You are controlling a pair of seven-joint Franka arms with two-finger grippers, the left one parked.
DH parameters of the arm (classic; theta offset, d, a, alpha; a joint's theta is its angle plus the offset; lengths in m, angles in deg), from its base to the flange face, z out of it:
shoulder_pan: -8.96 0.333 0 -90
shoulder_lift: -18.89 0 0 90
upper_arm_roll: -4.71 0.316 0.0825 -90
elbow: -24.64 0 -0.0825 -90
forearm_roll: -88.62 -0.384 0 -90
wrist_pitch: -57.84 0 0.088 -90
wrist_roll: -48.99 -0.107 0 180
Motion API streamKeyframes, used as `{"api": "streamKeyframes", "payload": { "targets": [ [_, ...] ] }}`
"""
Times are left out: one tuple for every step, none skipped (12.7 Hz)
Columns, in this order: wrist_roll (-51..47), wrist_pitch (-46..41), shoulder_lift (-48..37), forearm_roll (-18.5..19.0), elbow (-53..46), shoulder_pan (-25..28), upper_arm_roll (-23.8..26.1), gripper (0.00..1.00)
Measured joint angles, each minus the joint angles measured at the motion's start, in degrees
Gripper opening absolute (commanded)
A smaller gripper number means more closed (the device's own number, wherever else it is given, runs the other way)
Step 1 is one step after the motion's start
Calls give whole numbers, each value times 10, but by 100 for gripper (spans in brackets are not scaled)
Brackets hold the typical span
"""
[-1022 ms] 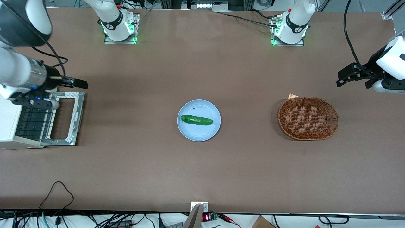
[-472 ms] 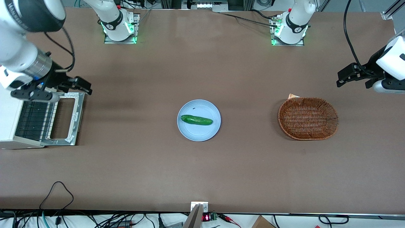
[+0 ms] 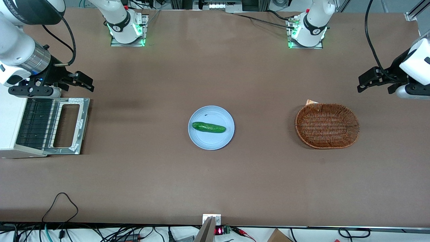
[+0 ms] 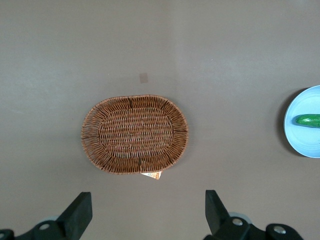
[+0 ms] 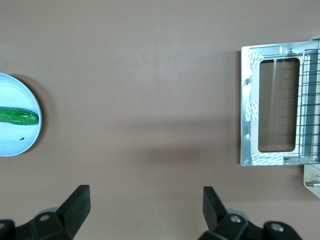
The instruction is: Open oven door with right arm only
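The cream-white oven [image 3: 7,124] stands at the working arm's end of the table. Its oven door [image 3: 84,125] lies folded down flat on the table, dark window facing up, and the wire rack [image 3: 35,124] shows inside. In the right wrist view the door [image 5: 248,125] and the rack [image 5: 311,120] show from above. The right arm [image 3: 20,57] holds its gripper [image 3: 90,84] in the air, a little farther from the front camera than the door's edge and clear of it. That gripper [image 5: 145,192] is open, with only bare table between the fingers.
A light blue plate [image 3: 218,141] carrying a green cucumber [image 3: 208,127] sits mid-table. A brown wicker basket [image 3: 327,126] lies toward the parked arm's end. A black cable loop [image 3: 60,201] rests near the table's front edge.
The right arm has turned its gripper a little, nearly in place. The door stays flat on the table.
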Motion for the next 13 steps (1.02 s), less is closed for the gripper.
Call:
{"api": "streamKeyframes", "payload": {
  "targets": [
    [0,0,0,0,0,0,0,100],
    [0,0,0,0,0,0,0,100],
    [0,0,0,0,0,0,0,100],
    [0,0,1,0,0,0,0,100],
    [0,0,3,0,-1,1,0,100],
    [0,0,5,0,-2,1,1,100],
    [0,0,6,0,-2,2,1,100],
    [0,0,6,0,-2,2,1,100],
    [0,0,7,0,-3,2,1,100],
    [0,0,7,0,-4,2,0,100],
    [0,0,7,0,-5,2,0,100],
    [0,0,7,0,-5,2,0,100],
    [0,0,7,0,-6,2,-1,100]
  ]
}}
